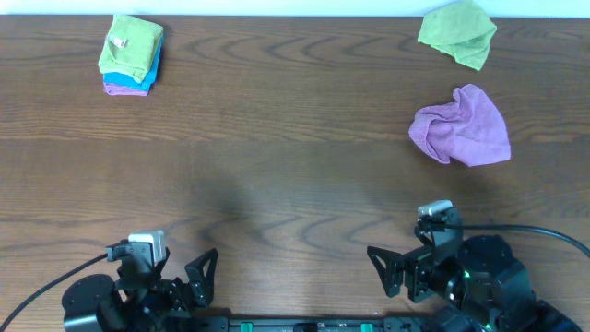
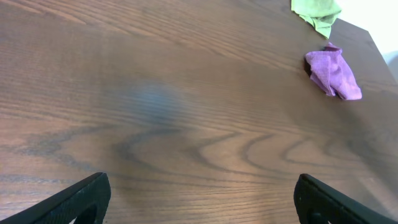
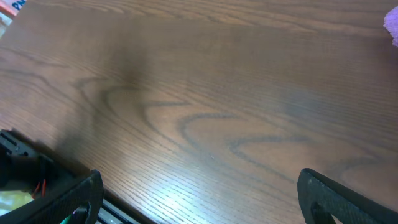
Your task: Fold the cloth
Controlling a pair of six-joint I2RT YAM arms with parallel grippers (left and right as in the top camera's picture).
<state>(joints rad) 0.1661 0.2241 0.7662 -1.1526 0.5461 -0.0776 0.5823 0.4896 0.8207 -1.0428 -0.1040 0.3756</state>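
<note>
Toward right edge: purple cloth (image 1: 461, 126) crumpled, likely next. Far-right corner: green cloth (image 1: 458, 32), same. Far-left corner: folded stack (image 1: 132, 55), done pile. Near edge: left gripper (image 2: 202, 179), right gripper (image 3: 200, 175) parked apart, empty.

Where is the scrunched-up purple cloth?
In the overhead view, the scrunched-up purple cloth lies on the robot's right side, just nearer the robot than the crumpled green cloth at the far edge.
</note>
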